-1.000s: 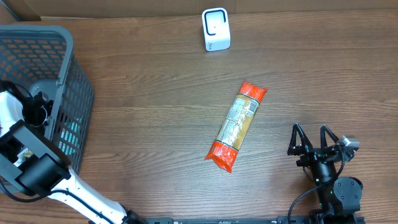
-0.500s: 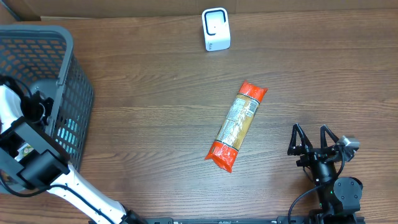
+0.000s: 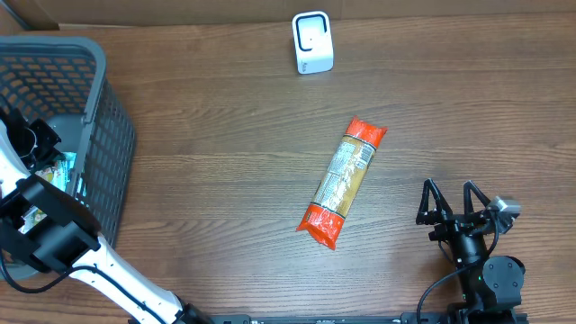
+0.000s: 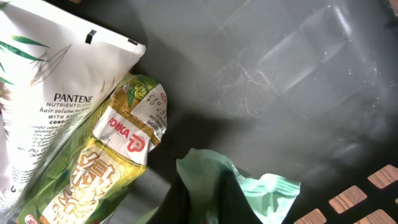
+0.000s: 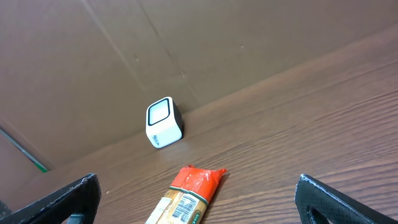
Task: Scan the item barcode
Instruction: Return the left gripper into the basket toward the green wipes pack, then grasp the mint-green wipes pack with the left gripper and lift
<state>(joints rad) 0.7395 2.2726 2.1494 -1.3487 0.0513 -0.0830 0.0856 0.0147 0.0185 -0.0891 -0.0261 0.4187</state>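
1. The left gripper (image 4: 206,200) is down inside the grey basket (image 3: 110,148) at the far left of the table (image 3: 225,180).
2. Its jaws are together, pinched on the edge of a light green packet (image 4: 268,190) on the basket floor.
3. Just left of that lie a yellow-green packet (image 4: 118,155) with a red label and a white pouch (image 4: 43,81), touching each other.
4. The white scanner (image 3: 312,42) stands upright at the far edge, near the middle.
5. An orange packet (image 3: 345,183) lies flat mid-table, slanted, well apart from the scanner.
6. The right gripper (image 3: 454,200) sits near the right edge, jaws apart, holding nothing.
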